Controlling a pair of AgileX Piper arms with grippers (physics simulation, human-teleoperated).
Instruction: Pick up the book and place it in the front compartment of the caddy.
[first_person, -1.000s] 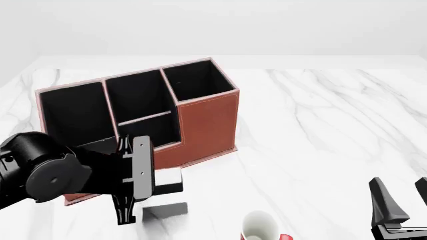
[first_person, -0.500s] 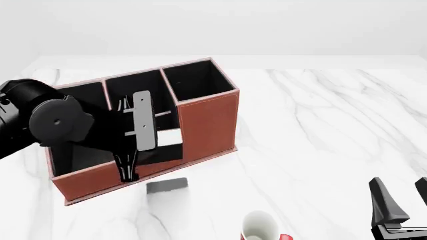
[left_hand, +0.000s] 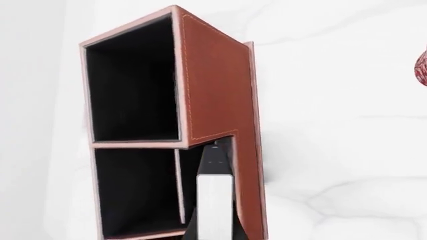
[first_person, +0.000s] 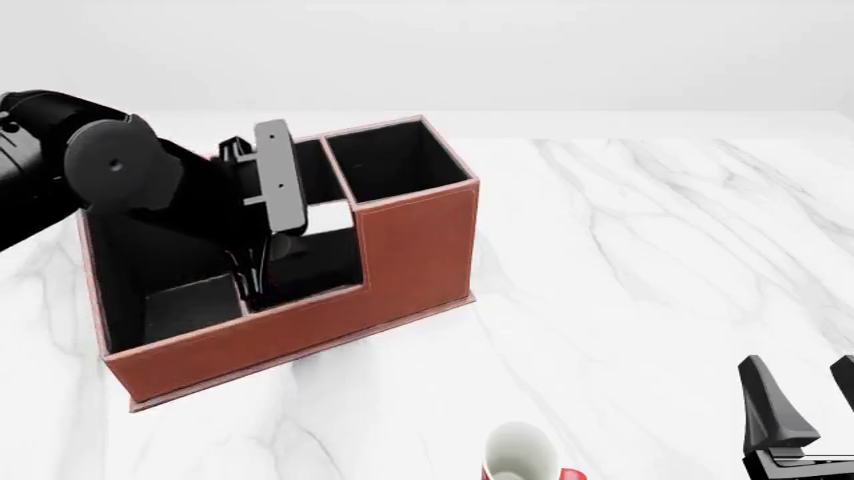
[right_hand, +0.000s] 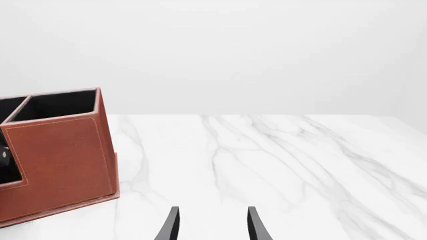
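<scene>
Surface: white marble surface (first_person: 641, 260) under a plain pale backdrop.
Left gripper: left gripper (first_person: 263, 265) hovers above the caddy's low front section, clamped on the book; its fingertips are lost against the black lining.
Book: book (left_hand: 215, 205) stands on edge between the fingers, white page edge toward the wrist camera, long axis along the fingers, still above the front wall's rim.
Caddy: caddy (first_person: 414, 250) at ten o'clock from the surface's middle, tall compartments behind, low front one nearest the arms.
Key relation: book is directly beneath the left gripper, above the front compartment; lowering it in and releasing remain.
Change: a second ago the book hung outside the front wall; now it is over but not yet inside.
Mug: mug (first_person: 523, 455) at six o'clock, untouched.
Right gripper: right gripper (right_hand: 210, 225) idle at five o'clock, fingers apart, well away.
</scene>
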